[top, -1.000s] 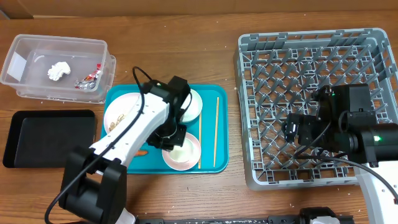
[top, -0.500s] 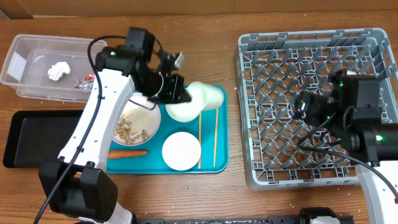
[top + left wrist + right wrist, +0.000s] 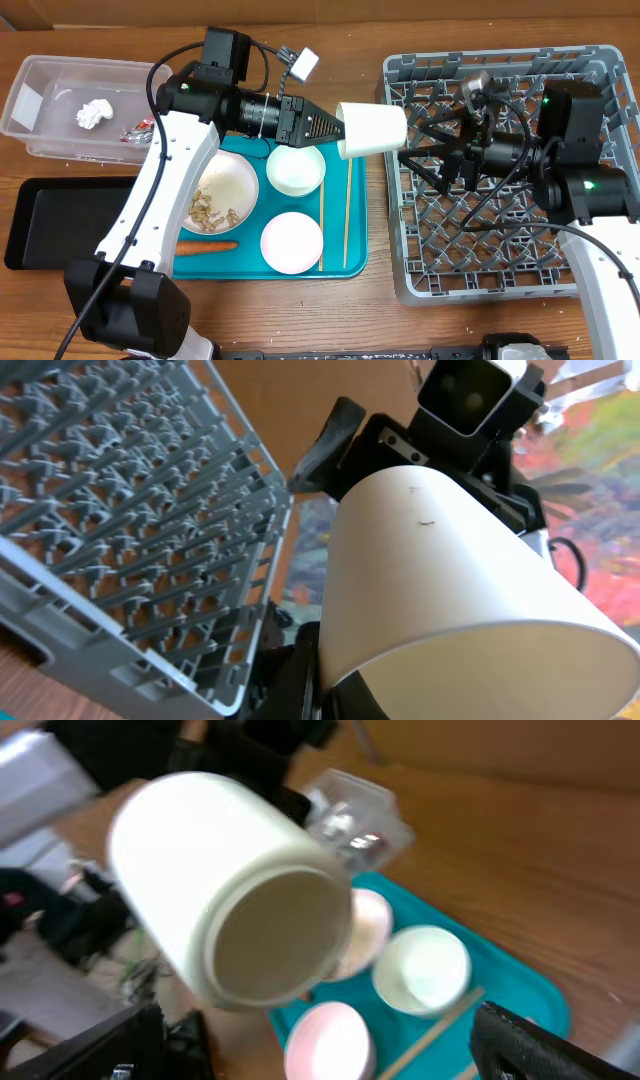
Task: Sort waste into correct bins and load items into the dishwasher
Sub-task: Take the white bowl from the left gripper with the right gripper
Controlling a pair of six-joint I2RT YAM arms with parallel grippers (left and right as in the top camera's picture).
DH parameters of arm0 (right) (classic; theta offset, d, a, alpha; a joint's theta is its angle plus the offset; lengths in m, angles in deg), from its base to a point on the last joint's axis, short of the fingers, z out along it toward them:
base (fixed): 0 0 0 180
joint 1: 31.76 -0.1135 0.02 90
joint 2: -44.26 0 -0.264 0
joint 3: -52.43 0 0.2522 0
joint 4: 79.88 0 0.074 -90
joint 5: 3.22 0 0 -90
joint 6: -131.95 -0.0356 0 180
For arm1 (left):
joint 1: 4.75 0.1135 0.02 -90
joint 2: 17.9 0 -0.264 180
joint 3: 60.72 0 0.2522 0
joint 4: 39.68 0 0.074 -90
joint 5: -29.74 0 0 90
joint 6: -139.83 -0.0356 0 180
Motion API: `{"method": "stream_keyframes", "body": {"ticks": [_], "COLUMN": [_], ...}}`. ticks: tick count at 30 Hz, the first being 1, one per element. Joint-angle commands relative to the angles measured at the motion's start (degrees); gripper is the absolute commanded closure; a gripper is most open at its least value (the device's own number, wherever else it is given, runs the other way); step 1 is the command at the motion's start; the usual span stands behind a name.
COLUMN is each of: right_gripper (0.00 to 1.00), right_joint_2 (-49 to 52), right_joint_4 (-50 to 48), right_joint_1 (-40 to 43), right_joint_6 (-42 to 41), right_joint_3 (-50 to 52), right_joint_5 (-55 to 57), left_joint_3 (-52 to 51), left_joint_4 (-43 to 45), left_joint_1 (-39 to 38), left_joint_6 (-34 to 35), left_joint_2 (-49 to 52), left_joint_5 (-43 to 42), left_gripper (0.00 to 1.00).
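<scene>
White cup [image 3: 372, 130] lifted off teal tray [image 3: 355, 250], now mid-air at left edge of rack [image 3: 600, 60], lying sideways, open end pinched by left gripper [image 3: 335, 128]. Right gripper [image 3: 415, 145] swung left toward it, fingers spread, empty. Handover likely next.

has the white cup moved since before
Yes. The white cup went right, off the teal tray toward the grey rack, in the left end effector.
</scene>
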Motion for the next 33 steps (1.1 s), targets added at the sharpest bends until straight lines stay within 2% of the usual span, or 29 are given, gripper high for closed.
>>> {"method": "stream_keyframes", "body": {"ticks": [1, 7, 18, 22, 26, 33], "right_gripper": [0.0, 0.0, 0.0, 0.1, 0.34, 0.41], "right_joint_2": [1.42, 1.92, 1.95, 1.95, 1.95, 1.95], "right_joint_4": [-3.02, -7.19, -7.63, -7.61, -7.58, -7.45], "right_joint_1": [-0.15, -0.33, -0.31, -0.31, -0.31, -0.31], "right_joint_6": [1.6, 1.57, 1.38, 1.16, 1.18, 1.18], "right_joint_3": [-1.25, -1.25, -1.25, -1.25, -1.25, -1.25], "right_joint_5": [-11.15, -17.79, -18.32, -18.34, -18.32, -18.32], "left_joint_3": [1.16, 1.16, 1.16, 1.16, 1.16, 1.16], "left_joint_4": [-0.04, 0.0, 3.67, 5.16, 5.77, 5.79], "left_joint_1": [-0.39, -1.53, -6.12, -6.45, -6.56, -6.8], "left_joint_6": [0.04, 0.24, 2.08, 3.74, 5.44, 5.4], "left_joint_2": [0.37, 0.37, 0.37, 0.37, 0.37, 0.37], "left_joint_5": [-3.58, -3.54, -3.34, -2.49, -0.5, -0.46], "left_gripper": [0.96, 0.96, 0.96, 0.96, 0.96, 0.94]}}
